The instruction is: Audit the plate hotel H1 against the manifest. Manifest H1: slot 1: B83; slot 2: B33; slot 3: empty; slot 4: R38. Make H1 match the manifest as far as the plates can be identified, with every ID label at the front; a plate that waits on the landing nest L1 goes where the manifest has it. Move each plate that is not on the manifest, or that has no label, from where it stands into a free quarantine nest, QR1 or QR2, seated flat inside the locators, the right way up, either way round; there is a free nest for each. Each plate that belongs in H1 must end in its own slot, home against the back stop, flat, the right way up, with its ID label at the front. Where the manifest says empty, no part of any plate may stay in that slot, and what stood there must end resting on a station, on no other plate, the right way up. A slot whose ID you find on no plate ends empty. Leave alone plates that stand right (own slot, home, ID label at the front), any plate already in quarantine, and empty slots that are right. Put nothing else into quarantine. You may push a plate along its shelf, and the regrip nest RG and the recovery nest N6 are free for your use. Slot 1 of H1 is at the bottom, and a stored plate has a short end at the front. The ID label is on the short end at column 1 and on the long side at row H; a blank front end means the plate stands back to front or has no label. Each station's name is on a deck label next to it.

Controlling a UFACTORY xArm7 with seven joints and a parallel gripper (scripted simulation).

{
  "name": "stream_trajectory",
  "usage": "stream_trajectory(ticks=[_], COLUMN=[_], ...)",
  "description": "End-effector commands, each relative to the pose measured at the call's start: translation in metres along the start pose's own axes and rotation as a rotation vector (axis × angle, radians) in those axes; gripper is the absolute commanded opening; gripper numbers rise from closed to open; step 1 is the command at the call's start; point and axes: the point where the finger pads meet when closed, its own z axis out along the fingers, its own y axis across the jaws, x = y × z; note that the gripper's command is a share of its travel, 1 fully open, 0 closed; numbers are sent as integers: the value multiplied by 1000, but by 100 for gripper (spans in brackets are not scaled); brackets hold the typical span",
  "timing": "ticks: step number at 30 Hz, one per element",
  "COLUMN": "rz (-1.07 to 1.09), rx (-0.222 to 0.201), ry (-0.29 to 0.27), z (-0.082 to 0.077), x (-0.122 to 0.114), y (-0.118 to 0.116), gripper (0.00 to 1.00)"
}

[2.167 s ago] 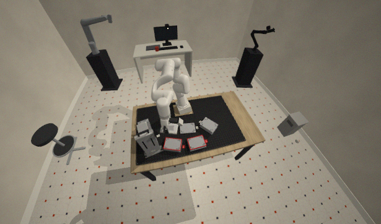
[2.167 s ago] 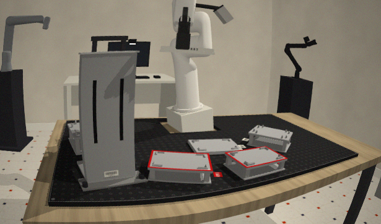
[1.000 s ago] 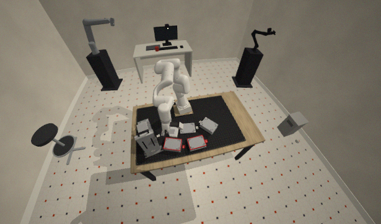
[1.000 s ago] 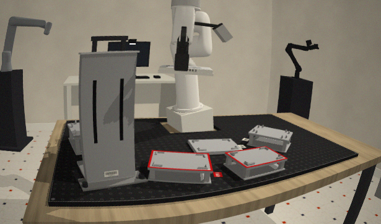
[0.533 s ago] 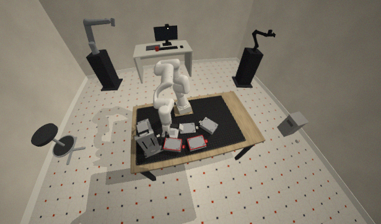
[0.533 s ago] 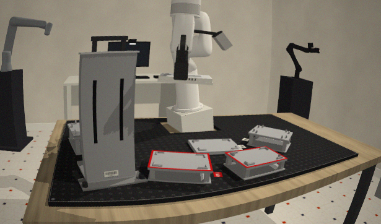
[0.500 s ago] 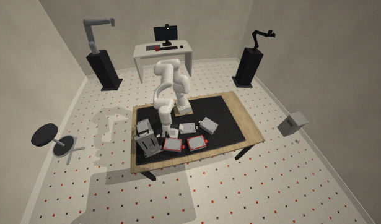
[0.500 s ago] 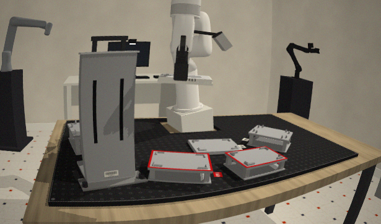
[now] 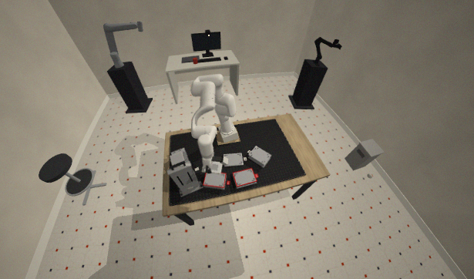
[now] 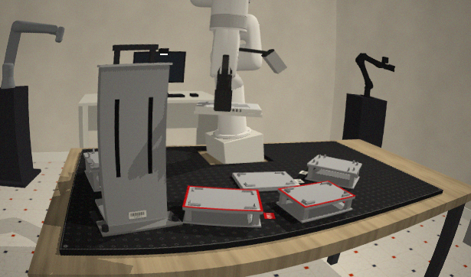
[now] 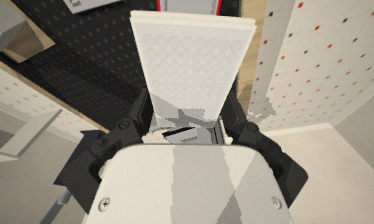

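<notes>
My gripper [image 10: 223,100] is shut on a white well plate [image 10: 232,109] and holds it level, well above the deck, right of the plate hotel H1 [image 10: 132,147]. In the wrist view the plate [image 11: 195,65] reaches away from the fingers with its wells facing up, and its far end is over a red-edged nest. From above, the plate [image 9: 216,166] hangs just behind the left quarantine nest [image 9: 214,179]. The hotel shows only its closed slotted wall here, so its slots are hidden.
Two red-edged quarantine nests [image 10: 223,200] [image 10: 315,193] stand at the deck front. A low flat nest [image 10: 265,179] and a raised nest [image 10: 334,167] lie behind them. Another nest [image 9: 179,157] stands behind the hotel. The arm base [image 10: 234,147] is at the back.
</notes>
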Motion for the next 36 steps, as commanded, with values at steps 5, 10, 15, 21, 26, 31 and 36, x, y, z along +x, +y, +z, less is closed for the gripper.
stream_trajectory(ticks=[5, 10, 15, 21, 26, 31, 36], rz=[0, 0, 0, 0, 0, 0, 0], rx=[-5, -5, -5, -5, -5, -5, -5], ry=[0, 0, 0, 0, 0, 0, 0], z=[10, 18, 27, 33, 42, 50, 55], x=[0, 0, 0, 0, 0, 0, 0], y=[1, 2, 2, 2, 2, 2, 2], gripper=[0, 0, 0, 0, 0, 0, 0])
